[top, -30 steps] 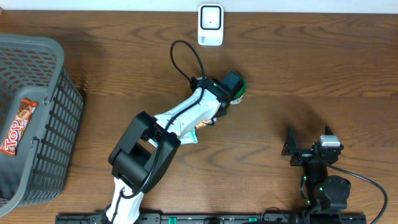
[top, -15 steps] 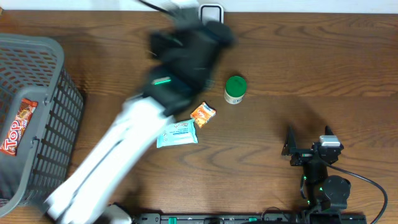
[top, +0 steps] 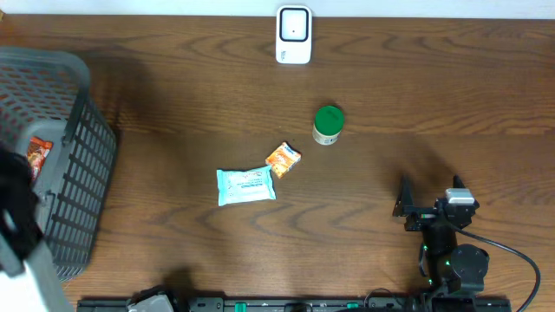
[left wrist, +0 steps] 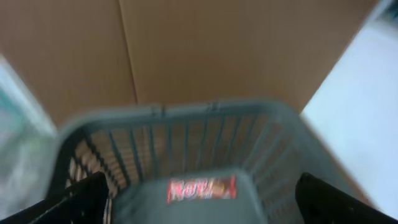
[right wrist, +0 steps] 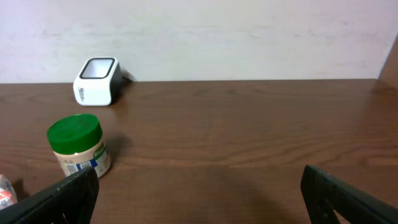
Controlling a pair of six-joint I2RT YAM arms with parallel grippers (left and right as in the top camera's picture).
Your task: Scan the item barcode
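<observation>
Gone from the middle of the bench is the left arm. A second ago its hand was down on the squat white plastic jar with the green lid. Now it has swung far out to the left of the white box-shaped barcode scanner, over the grey plastic mesh basket. The left hand has its fingers spread wide with nothing between them (only the basket floor and a red-wrapped snack bar show below).

Nearest the robot, the right hand sits parked, spread just as wide and empty, well to the near right of the scanner. Farther out, a pale-blue flat wipes packet and a small orange sachet lie just beside each other, nearer than the scanner and slightly to its left. Beyond them the jar stands upright and free, on the scanner's near side, a touch to its right.

I judge the jar finished with. The snack bar looks like the next item to bring to the scanner.
</observation>
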